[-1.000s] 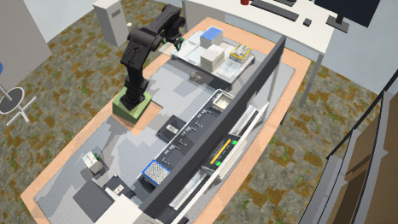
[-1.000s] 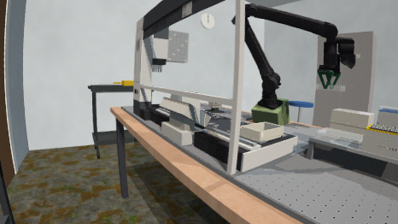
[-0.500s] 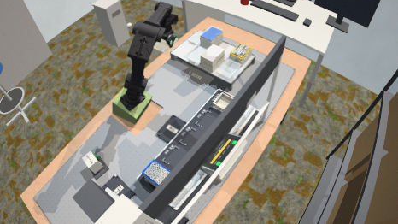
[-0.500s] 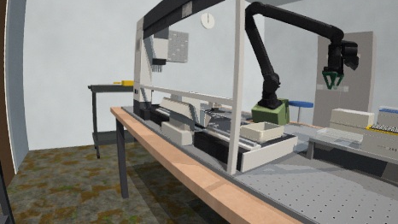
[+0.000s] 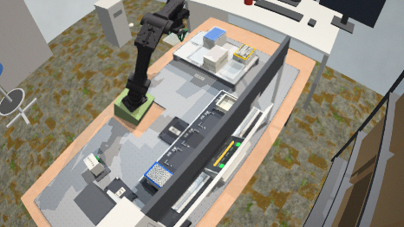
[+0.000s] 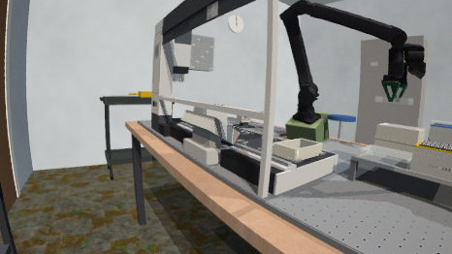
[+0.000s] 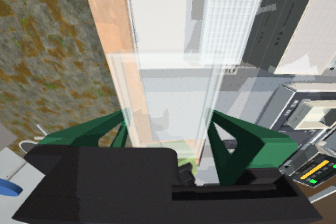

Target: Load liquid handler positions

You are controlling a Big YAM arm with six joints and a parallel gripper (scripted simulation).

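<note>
My gripper (image 5: 179,33) hangs high beside the near end of the SHELF (image 5: 214,55), over the table's edge. In the wrist view its green fingers are shut on the long sides of a clear tip-rack cover (image 7: 175,95), held flat under the wrist. The one-well reservoir (image 5: 226,100) sits open in D1; it also shows in the side view (image 6: 297,148). A blue tip rack (image 5: 158,174) with no cover sits in D5. On the SHELF stand a blue-topped rack (image 5: 215,35) and a yellow rack (image 5: 244,53).
White sealed blocks (image 5: 215,57) stand stacked mid-SHELF, and a clear cover (image 5: 231,69) lies at its near corner. The regrip nest (image 5: 173,130) lies in front of the deck. The handler's dark gantry (image 5: 243,104) runs along the deck's far side.
</note>
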